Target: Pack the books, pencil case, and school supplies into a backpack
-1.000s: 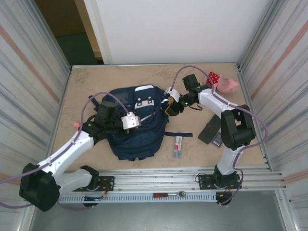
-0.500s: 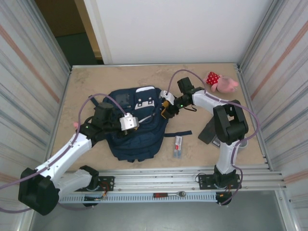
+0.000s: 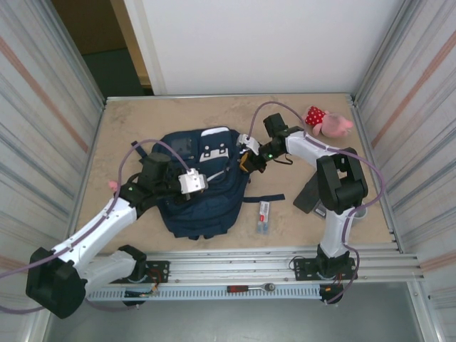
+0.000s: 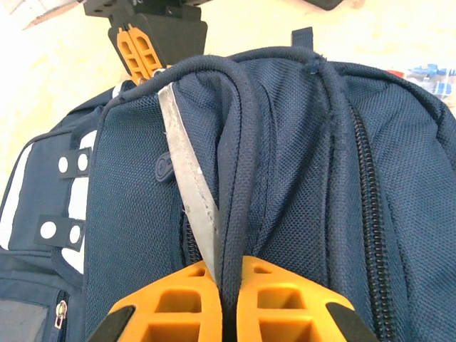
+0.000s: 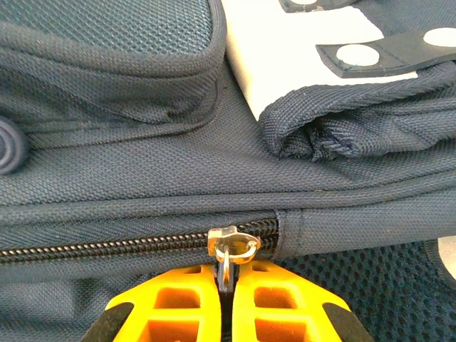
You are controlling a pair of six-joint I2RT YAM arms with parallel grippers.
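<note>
So the left tool [image 4: 222, 288] is clamped tight on a fold of the backpack [image 3: 203, 196], pinching its piping and pale stripe [image 4: 187, 192]. The right tool [image 5: 224, 292] is closed on the zipper pull [image 5: 229, 246], straight across the bag from it. The bag lies on the counter [image 3: 142, 121] between them.

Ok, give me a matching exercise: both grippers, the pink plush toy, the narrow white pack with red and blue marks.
1. pink plush toy
2. left gripper
3. narrow white pack with red and blue marks
4. right gripper

a. shut on a fold of the large navy blue fabric backpack
b. shut on the small metal zip pull
c. far right corner of the tan table
d. on the table, right of the backpack

Pairs: 1-c, 2-a, 3-d, 4-b
</note>
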